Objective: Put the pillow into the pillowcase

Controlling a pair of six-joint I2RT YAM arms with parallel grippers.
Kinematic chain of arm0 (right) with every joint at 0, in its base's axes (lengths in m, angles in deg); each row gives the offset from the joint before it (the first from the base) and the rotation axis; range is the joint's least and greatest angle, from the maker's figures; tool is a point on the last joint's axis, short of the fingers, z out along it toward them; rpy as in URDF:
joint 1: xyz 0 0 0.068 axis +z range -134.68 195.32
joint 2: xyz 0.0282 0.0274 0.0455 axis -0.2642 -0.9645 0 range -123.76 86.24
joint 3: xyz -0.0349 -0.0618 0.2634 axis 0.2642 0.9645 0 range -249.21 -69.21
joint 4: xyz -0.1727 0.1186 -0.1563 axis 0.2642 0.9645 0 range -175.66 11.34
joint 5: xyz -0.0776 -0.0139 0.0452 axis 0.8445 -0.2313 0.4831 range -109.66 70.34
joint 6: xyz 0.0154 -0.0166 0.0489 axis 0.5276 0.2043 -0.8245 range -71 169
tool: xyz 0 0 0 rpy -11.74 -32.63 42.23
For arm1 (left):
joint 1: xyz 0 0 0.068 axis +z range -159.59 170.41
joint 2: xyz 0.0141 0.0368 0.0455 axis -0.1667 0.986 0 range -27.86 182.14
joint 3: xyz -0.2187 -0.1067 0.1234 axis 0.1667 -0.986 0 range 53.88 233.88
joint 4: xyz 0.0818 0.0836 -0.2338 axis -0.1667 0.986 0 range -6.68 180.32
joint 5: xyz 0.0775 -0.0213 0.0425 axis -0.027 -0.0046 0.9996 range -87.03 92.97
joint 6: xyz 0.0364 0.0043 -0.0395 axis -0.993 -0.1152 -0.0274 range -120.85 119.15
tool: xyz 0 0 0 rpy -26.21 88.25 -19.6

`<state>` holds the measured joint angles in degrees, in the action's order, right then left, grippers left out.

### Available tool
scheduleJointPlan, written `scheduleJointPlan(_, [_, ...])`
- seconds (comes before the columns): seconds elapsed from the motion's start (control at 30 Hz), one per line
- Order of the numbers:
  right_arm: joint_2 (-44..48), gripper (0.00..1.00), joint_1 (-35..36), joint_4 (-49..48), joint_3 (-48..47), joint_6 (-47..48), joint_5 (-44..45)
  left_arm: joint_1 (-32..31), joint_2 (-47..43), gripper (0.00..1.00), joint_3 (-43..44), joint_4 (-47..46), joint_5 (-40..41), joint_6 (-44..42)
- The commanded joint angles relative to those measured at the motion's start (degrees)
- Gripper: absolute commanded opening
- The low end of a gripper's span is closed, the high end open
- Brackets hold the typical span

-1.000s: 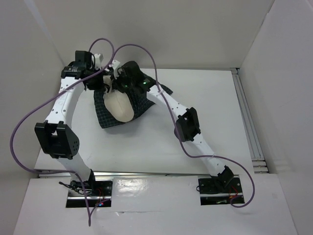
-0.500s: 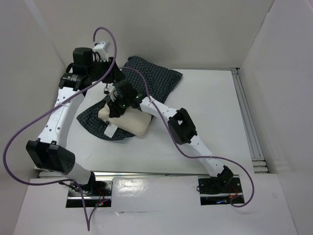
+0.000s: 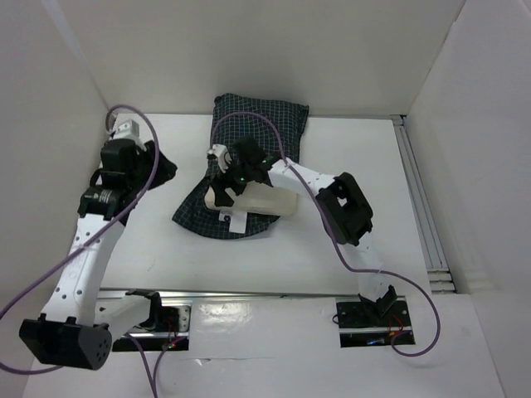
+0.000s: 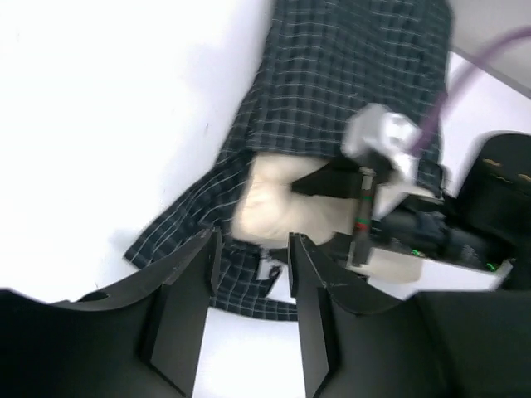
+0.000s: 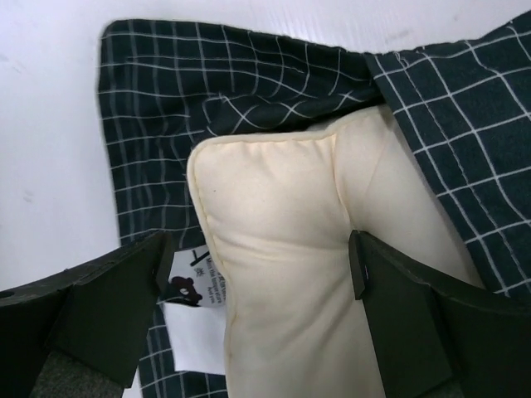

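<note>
Pillow (image 3: 270, 201) lies near the middle of the table (image 3: 365, 157), a cream cushion resting on the lower half of the pillowcase (image 3: 257, 120). From the top view the dark checked cloth runs from under it toward 12 o'clock, reaching the back wall, and a flap spreads out toward 7 o'clock. In the right wrist view the pillow (image 5: 282, 249) shows its rounded near corner bare, while an edge of the pillowcase (image 5: 158, 99) overlaps its side at 2 o'clock. A white label (image 5: 195, 327) lies on the cloth at 8 o'clock of that corner. The right gripper (image 3: 224, 181) sits over the pillow's 10 o'clock end; its fingers (image 5: 108, 307) are spread wide and straddle the corner, and label and cloth show in the gap beside the left finger, so it is not clamped. The left gripper (image 3: 164, 170) hangs at 9 o'clock of the pillow, well apart from it, above bare table. Its fingers (image 4: 182, 307) stand apart with nothing between them, and they face the pillow (image 4: 274, 207) and the pillowcase (image 4: 332, 83).
</note>
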<state>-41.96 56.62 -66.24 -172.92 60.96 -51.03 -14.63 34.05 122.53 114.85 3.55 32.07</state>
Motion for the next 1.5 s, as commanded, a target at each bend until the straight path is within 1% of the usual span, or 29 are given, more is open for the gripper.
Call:
scheduleJointPlan(0.0, [3.4,1.0,0.1,-3.7,8.1,10.3,12.1,0.6,-0.5,0.53,-8.9,-3.0,2.2,7.2])
scheduleJointPlan(0.07, [3.9,1.0,0.9,-3.8,8.2,14.5,13.0,0.6,-0.5,0.52,-14.7,-7.6,0.5,7.8])
scheduleJointPlan(0.1, [3.9,1.0,0.9,-4.3,8.2,14.5,13.6,0.6,-0.5,0.52,-16.5,-9.2,-1.4,9.3])
scheduleJointPlan(0.13, [3.9,1.0,1.4,-4.9,8.9,15.3,13.6,0.6,-0.5,0.5,-18.2,-12.9,-3.3,9.3])
scheduleJointPlan(0.2, [4.7,1.0,1.4,-6.6,9.5,15.9,13.9,0.6,1.9,0.49,-22.6,-16.2,-7.1,10.1])
scheduleJointPlan(0.23, [5.5,1.0,2.0,-8.8,10.8,17.0,14.4,0.6,2.8,0.47,-23.9,-20.1,-8.3,10.1])
scheduleJointPlan(0.3, [8.6,1.0,2.6,-12.7,13.3,18.6,16.8,0.6,4.4,0.45,-26.7,-23.5,-10.0,10.8])
scheduleJointPlan(0.33, [9.4,1.0,3.4,-14.5,15.6,21.1,16.8,0.6,6.4,0.43,-27.5,-25.5,-11.9,10.8])
scheduleJointPlan(0.37, [9.4,1.0,4.1,-16.9,16.2,22.1,17.7,0.0,7.5,0.43,-28.0,-27.2,-11.9,11.5])
scheduleJointPlan(0.4, [9.4,1.0,4.1,-17.0,16.2,22.8,19.1,-0.8,8.7,0.42,-28.6,-30.1,-11.9,12.1])
scheduleJointPlan(0.53, [6.5,1.0,5.2,-17.0,14.8,25.3,22.6,-2.3,15.9,0.36,-28.0,-33.3,-11.2,12.6])
scheduleJointPlan(0.63, [5.2,1.0,5.7,-20.4,15.5,25.9,25.4,-2.3,21.4,0.33,-28.0,-37.0,-13.6,13.1])
scheduleJointPlan(0.67, [5.2,0.97,6.2,-21.4,16.0,25.9,26.0,-2.9,22.5,0.32,-28.0,-39.6,-15.0,13.1])
scheduleJointPlan(0.73, [4.6,0.88,6.3,-23.5,16.0,25.4,27.6,-2.9,26.1,0.28,-27.0,-41.2,-15.0,13.8])
scheduleJointPlan(0.77, [3.9,0.67,6.3,-24.2,15.5,24.5,28.1,-3.5,27.5,0.26,-26.1,-41.2,-15.0,13.8])
scheduleJointPlan(0.8, [3.9,0.54,6.3,-24.3,14.8,24.5,28.1,-3.5,28.7,0.25,-25.2,-40.2,-14.1,13.8])
scheduleJointPlan(0.83, [3.3,0.45,6.3,-24.9,14.8,23.9,29.6,-4.2,31.0,0.22,-23.1,-39.1,-13.1,13.8])
scheduleJointPlan(0.87, [2.7,0.42,6.3,-24.9,14.1,23.9,29.6,-4.2,31.9,0.2,-22.2,-37.9,-11.1,13.8])
scheduleJointPlan(0.9, [2.7,0.38,6.3,-24.9,13.6,23.9,30.2,-4.2,32.7,0.2,-21.5,-37.0,-11.1,13.8])
scheduleJointPlan(0.93, [2.2,0.12,5.6,-24.9,13.6,23.2,31.5,-4.2,33.3,0.2,-21.0,-37.0,-10.3,13.8])
scheduleJointPlan(0.97, [2.2,0.0,5.6,-25.4,13.6,22.6,31.6,-4.2,33.9,0.2,-21.0,-37.0,-10.2,14.4])
scheduleJointPlan(1.03, [2.2,0.0,4.9,-24.3,13.6,21.4,31.0,-4.2,33.9,0.24,-21.0,-38.1,-10.8,15.0])
scheduleJointPlan(1.07, [2.2,0.0,4.8,-23.7,13.1,19.3,30.5,-4.7,33.9,0.28,-21.0,-38.8,-10.8,15.5])
scheduleJointPlan(1.1, [2.8,0.0,4.1,-22.9,12.1,18.2,29.5,-4.7,33.9,0.32,-21.0,-38.8,-10.8,15.5])
scheduleJointPlan(1.13, [2.8,0.0,3.3,-22.2,12.1,16.8,28.5,-4.7,33.9,0.41,-21.0,-38.8,-10.3,16.4])
scheduleJointPlan(1.2, [4.1,0.0,2.0,-20.7,11.5,14.6,24.1,-5.2,33.9,0.49,-19.4,-36.8,-8.5,17.0])
scheduleJointPlan(1.27, [4.7,0.0,1.9,-20.1,11.5,14.0,22.6,-5.2,34.4,0.55,-18.7,-36.2,-8.5,17.0])
scheduleJointPlan(1.4, [5.2,0.0,1.9,-18.7,11.5,14.0,22.6,-5.2,33.8,0.59,-17.7,-34.0,-4.2,18.4])
scheduleJointPlan(1.47, [5.8,0.0,1.9,-18.1,11.5,14.0,22.6,-5.2,33.8,0.59,-17.0,-34.6,-4.2,18.4])
